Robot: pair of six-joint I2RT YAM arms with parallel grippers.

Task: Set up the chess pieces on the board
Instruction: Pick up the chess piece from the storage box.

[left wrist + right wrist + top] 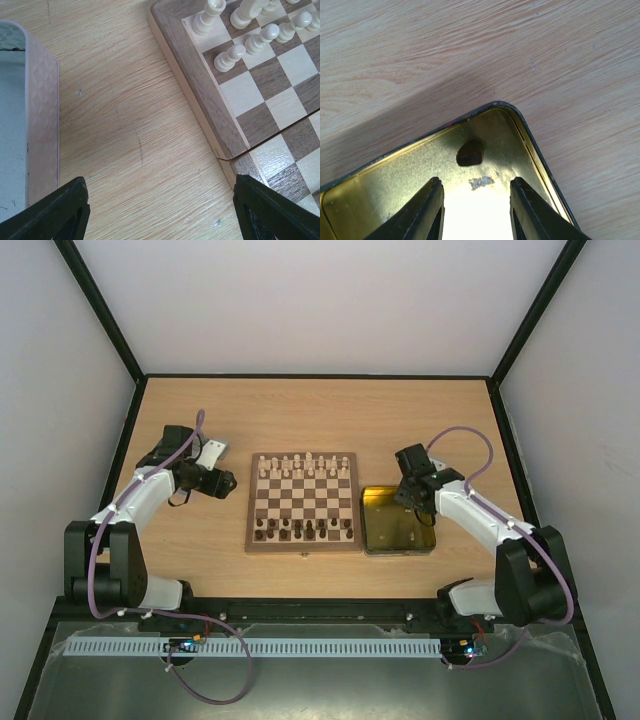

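Chess pieces (300, 530): tiny turned wooden figures; the pale cream ones line the far edge of the square wooden checked chessboard (303, 498), the dark brown ones its near edge.
Chessboard: middle of the pale wooden surface (300, 410).
My left pincer (160, 182): wide, empty, over bare surface between the silver tin lid (42, 125) and the chessboard's left rim.
My right pincer (476, 182): partly apart, empty, above a corner of the yellow-lined metal tin (395, 180), which sits just right of the chessboard.
Tin corner: small dark brown lump (470, 153); I cannot tell what it is.

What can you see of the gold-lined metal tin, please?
The shallow rectangular metal tin has rounded corners, a dark rim and shiny gold lining, scuffed near one corner. It lies open on the wooden table, right of the checkered chessboard. A small dark brown object sits in that corner, under the right end effector.
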